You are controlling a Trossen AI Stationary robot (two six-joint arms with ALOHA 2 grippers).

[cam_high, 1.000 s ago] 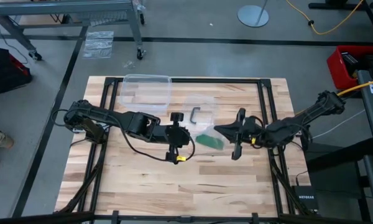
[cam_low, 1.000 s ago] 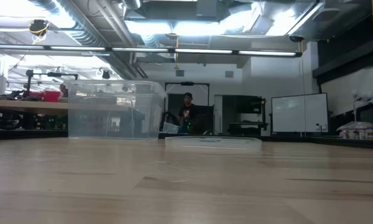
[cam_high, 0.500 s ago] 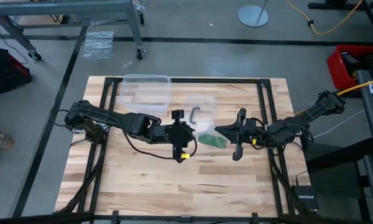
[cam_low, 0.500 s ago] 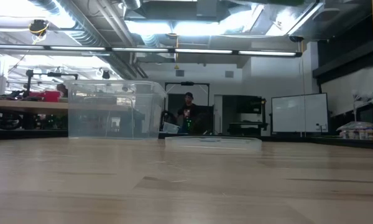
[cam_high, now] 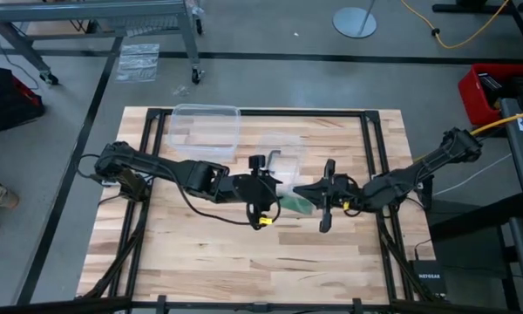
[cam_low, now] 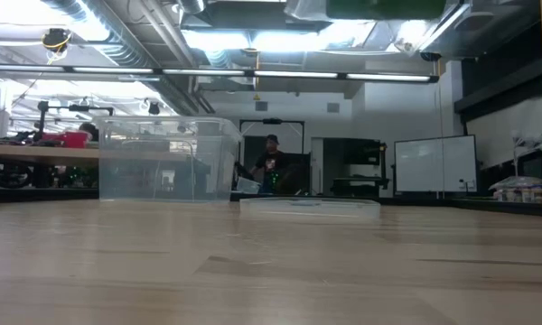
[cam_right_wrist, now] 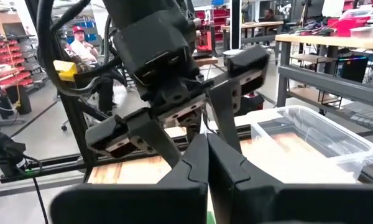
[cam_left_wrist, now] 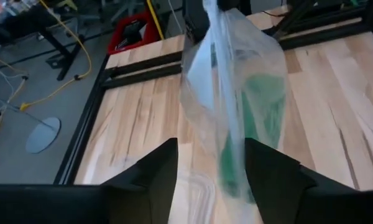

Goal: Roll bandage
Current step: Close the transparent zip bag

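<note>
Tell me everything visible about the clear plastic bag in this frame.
The clear plastic bag is thin, crinkled and see-through, hanging stretched above the wooden table near its centre. The green bandage shows through it, inside. In the left wrist view it runs between the left hand's open fingers. The right hand, shut, pinches its far end, with the left hand right in front of it. In the high view it is a pale patch between the two hands.

Overhead view straight down on the table [cam_high: 200, 253], low view level across it, wrist views close above.
</note>
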